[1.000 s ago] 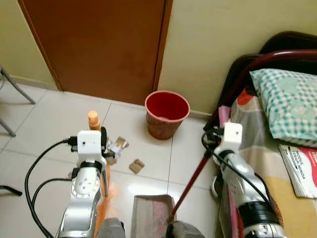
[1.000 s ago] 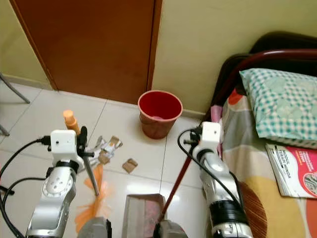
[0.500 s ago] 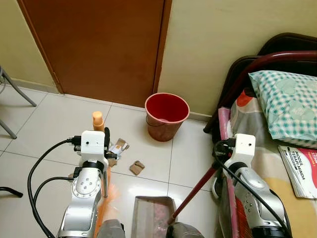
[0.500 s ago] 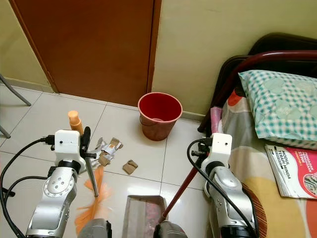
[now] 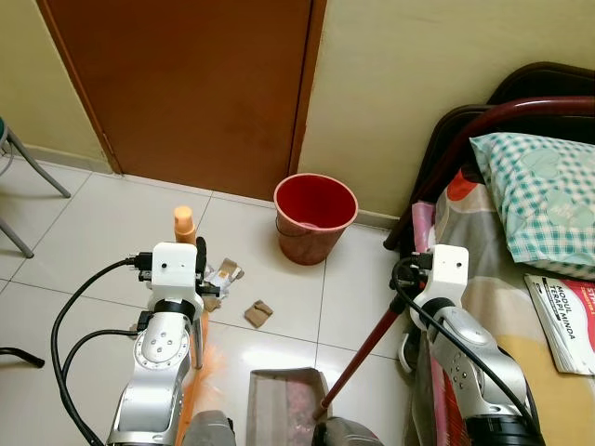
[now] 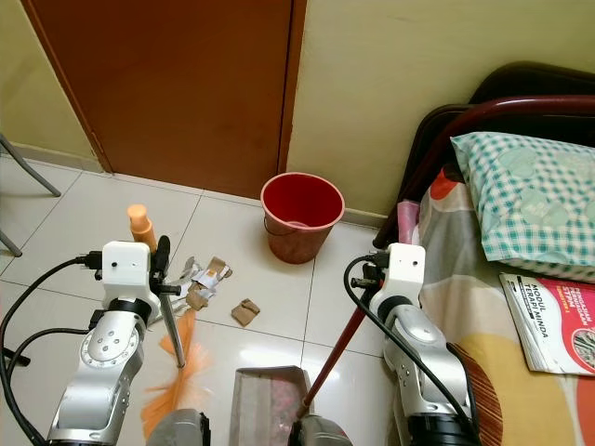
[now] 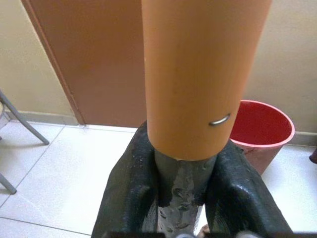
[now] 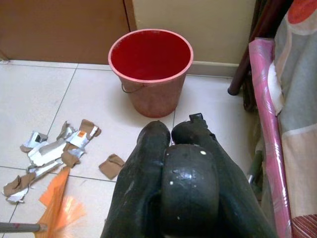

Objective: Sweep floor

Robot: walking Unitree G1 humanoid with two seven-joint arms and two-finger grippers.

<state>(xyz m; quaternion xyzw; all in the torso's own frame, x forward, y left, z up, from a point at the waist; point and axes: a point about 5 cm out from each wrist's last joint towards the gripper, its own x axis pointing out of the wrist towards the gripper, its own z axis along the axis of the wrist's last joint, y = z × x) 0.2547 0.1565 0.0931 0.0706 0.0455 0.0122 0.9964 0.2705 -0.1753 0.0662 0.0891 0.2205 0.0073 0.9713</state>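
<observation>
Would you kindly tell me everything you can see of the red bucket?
The bucket is round, red and looks like plastic, with a lighter rim and walls that narrow toward the base. A thin wire handle hangs down against its side, seen in the right wrist view. It stands upright and open on the tiled floor, close to the yellow wall just right of the brown door. Its inside looks empty. Nothing touches it; the scraps lie apart, nearer the robot.

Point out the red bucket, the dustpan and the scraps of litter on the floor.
red bucket (image 5: 315,202): left eye view, on its inner wall.
dustpan (image 6: 265,401): right eye view, on its flat tray.
scraps of litter (image 6: 205,278): right eye view, on a scrap in the cluster.
</observation>
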